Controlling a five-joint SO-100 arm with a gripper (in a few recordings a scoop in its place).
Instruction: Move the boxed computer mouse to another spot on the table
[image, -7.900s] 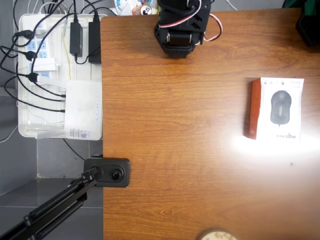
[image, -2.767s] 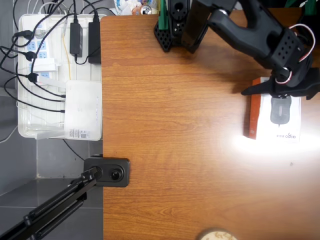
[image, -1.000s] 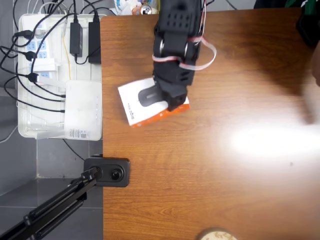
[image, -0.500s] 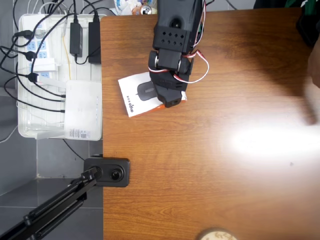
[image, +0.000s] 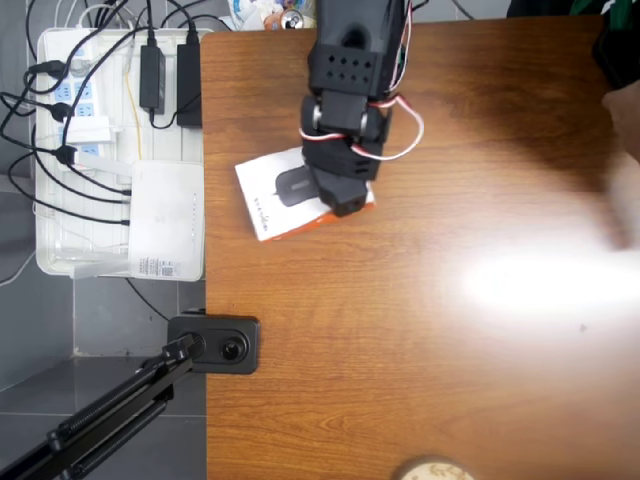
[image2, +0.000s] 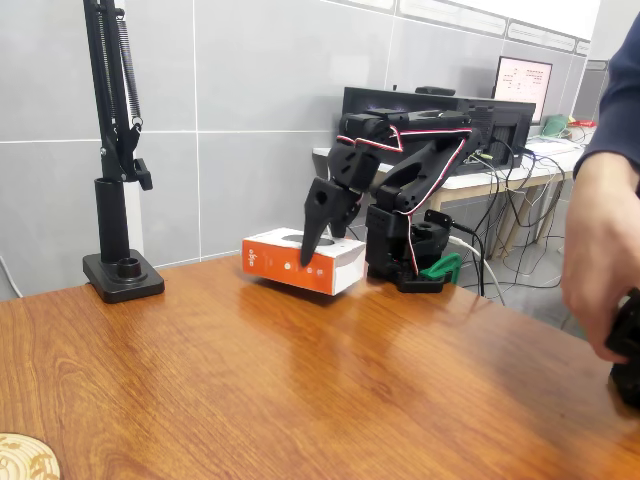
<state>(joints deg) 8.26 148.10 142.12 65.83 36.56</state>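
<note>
One boxed computer mouse lies on one reddish-brown wood-grain tabletop, in the upper left part of the overhead view, near the tabletop's left edge and turned at a slant. Its white top face pictures a dark grey mouse, and an orange-red side runs along its lower right edge.

One black robot arm reaches down from the top edge of the overhead view. Its gripper sits over the right end of the box, with its fingers pinched on the box, one finger crossing the orange side in the fixed view.

In the fixed view, the box appears slightly raised at its near right end, with a dark gap and reflection beneath it on the glossy wood; whether the far end touches the tabletop cannot be told. The overhead view gives no sign of this height.

The overhead view also shows one white tray beside the tabletop's left edge, carrying power strips, cables and one plain white router box. One black camera mount is clamped at the tabletop's left edge.

The fixed view shows that mount as one tall black stand, plus a person's hand at the right edge.
</note>
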